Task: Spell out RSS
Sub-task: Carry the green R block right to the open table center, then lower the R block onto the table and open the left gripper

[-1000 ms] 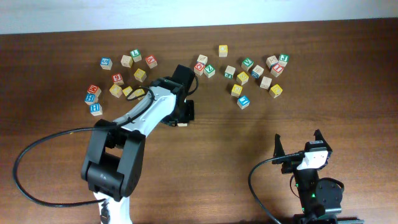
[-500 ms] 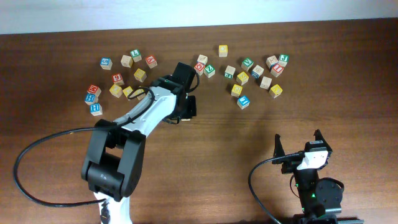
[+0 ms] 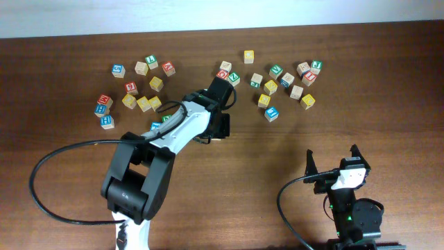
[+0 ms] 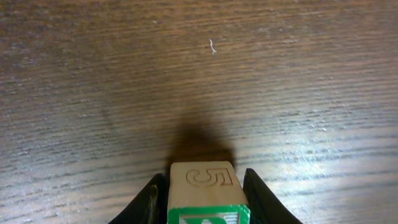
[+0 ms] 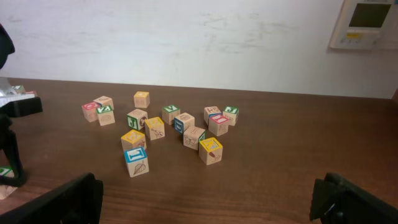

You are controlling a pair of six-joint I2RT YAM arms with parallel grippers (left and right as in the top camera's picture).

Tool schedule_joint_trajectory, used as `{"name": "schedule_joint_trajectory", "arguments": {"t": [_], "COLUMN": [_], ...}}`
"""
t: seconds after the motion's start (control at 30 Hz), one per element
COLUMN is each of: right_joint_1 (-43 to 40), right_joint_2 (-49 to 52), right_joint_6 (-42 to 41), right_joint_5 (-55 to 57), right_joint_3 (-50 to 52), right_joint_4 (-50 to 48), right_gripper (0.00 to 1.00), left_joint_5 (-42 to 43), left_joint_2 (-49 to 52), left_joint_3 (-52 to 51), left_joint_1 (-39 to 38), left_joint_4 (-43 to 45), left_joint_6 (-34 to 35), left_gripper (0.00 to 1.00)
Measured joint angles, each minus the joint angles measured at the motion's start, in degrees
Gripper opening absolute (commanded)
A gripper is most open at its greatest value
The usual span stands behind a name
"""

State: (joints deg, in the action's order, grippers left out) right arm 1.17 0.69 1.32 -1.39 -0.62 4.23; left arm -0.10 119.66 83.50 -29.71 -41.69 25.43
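One cube of the three is near its place; within the last second our left gripper (image 4: 205, 200) has swung rightward over the bare table (image 4: 205, 74) below the scatter, its fingers easing a little; the green-faced cube (image 4: 204, 177) sits between them, low over the wood, yet we cannot tell whether they pinch it or have let go; we judge the R is being set down; yellow-faced cubes (image 3: 270, 87) wait in the scatter, letters unreadable; our right gripper (image 3: 331, 158) stands spread wide, empty.

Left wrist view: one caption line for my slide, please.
Wooden cube, 5 on top, green front, flanked by the left tool; table behind.
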Motion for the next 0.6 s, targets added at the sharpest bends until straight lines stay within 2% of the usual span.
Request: {"name": "schedule_joint_trajectory", "arguments": {"t": [0.17,0.33,0.4,0.43,0.5,0.6], "right_joint_1": [0.0,0.0,0.0,0.0,0.0,0.0], "right_joint_2": [0.0,0.0,0.0,0.0,0.0,0.0], "right_joint_6": [0.04,0.02,-0.02,0.04,0.02,0.07], "right_joint_5": [0.0,0.0,0.0,0.0,0.0,0.0], "right_joint_3": [0.0,0.0,0.0,0.0,0.0,0.0], "right_joint_4": [0.0,0.0,0.0,0.0,0.0,0.0], "right_gripper": [0.98,0.98,0.98,0.98,0.98,0.98], "left_joint_5": [-0.66,-0.81,-0.81,-0.81,-0.81,-0.81], "left_joint_2": [0.63,0.92,1.03,1.2,1.46,1.7], "left_joint_3": [0.09,0.94,1.2,1.4,1.9,2.62], "left_joint_1": [0.0,0.0,0.0,0.0,0.0,0.0], "left_joint_4": [0.22,-1.38,-2.08,-2.4,-2.78,-3.63], "left_joint_6": [1.03,1.46,1.53,1.68,1.97,2.12], "left_gripper": [0.27,0.3,0.36,0.42,0.63,0.68]}}
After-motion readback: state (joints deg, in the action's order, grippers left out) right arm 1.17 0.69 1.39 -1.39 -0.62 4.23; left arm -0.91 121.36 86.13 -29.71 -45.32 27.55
